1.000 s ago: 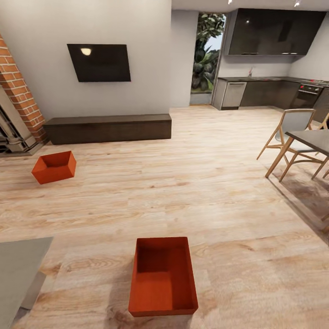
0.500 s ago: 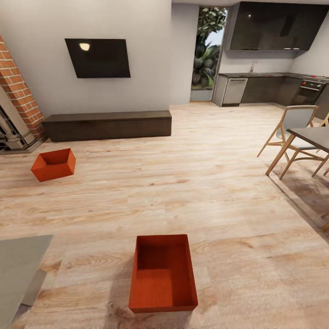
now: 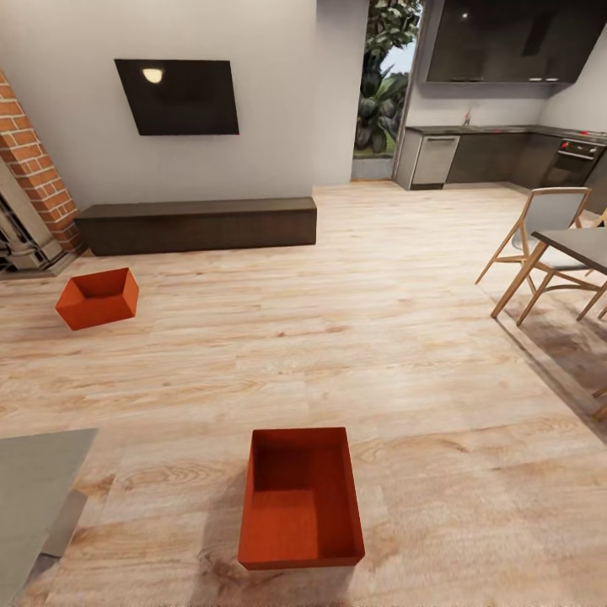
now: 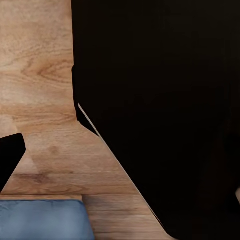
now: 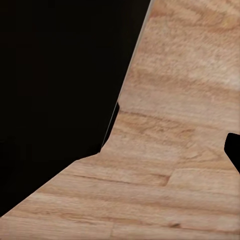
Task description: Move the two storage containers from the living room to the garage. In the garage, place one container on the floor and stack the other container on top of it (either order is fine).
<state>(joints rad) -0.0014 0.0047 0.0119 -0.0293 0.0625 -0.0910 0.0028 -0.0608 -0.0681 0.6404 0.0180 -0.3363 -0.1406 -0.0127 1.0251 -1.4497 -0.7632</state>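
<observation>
Approach step, nothing grasped. Near storage container (image 3: 301, 499) sits on wood-plank floor (image 3: 438, 354) just ahead; far container (image 3: 97, 298) near brick fireplace (image 3: 29, 181). Jaw state: open. Next: close in, reach down for near bin.

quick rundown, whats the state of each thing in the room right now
near storage container: upright on the wood-plank floor, empty, open top
far storage container: on the floor near the brick fireplace, empty
wall TV: off, dark screen
low cabinet: shut, against the wall
chair: upright by the table
</observation>
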